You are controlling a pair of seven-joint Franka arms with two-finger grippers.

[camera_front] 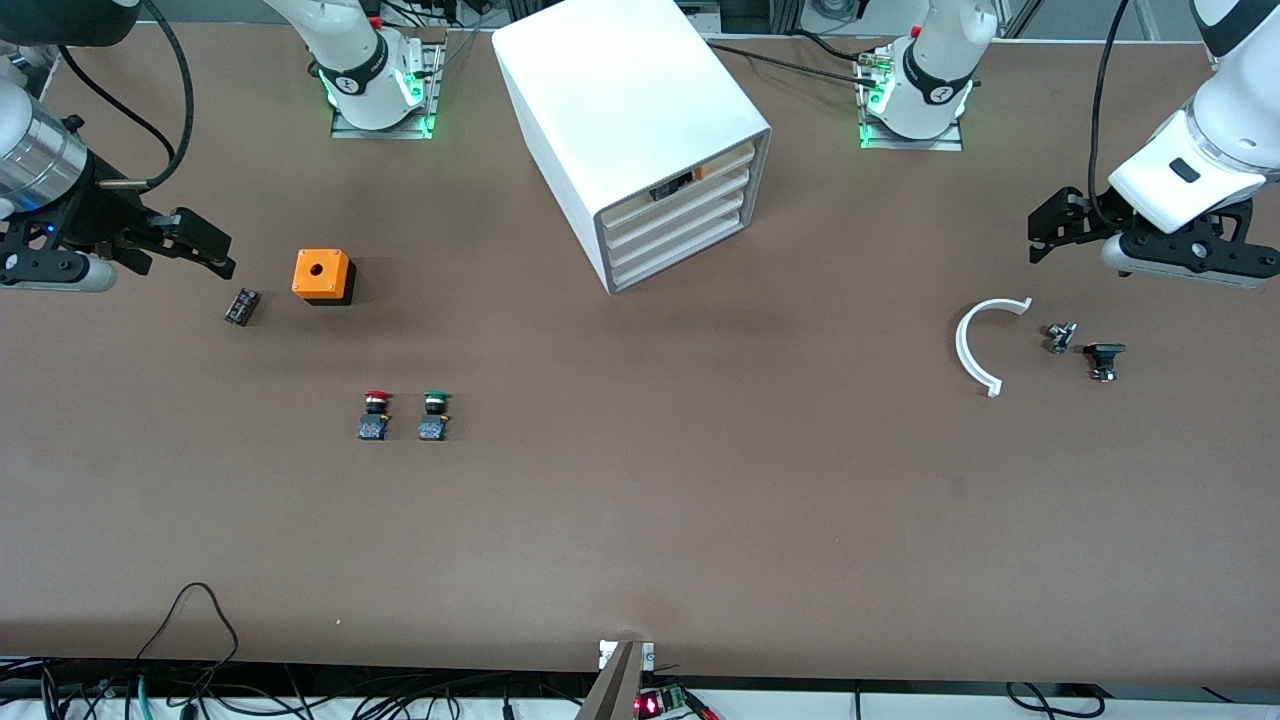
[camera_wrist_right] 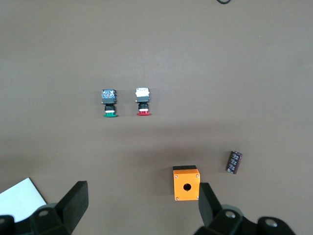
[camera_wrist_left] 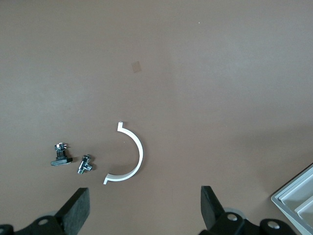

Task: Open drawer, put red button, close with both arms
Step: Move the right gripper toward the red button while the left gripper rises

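The white cabinet stands at the table's middle near the arm bases, with four alike drawer fronts stacked and flush; something small, dark and orange shows at the top drawer's edge. The red button stands on the table beside the green-capped twin, toward the right arm's end; both show in the right wrist view, red and green. My right gripper hangs open and empty above the table beside the orange box; its wrist view shows the same. My left gripper hangs open and empty over the left arm's end, also seen in its wrist view.
An orange box with a hole and a small dark cylinder lie under the right gripper's area. A white half ring, a small metal part and a black part lie under the left gripper. Cables run along the table's front edge.
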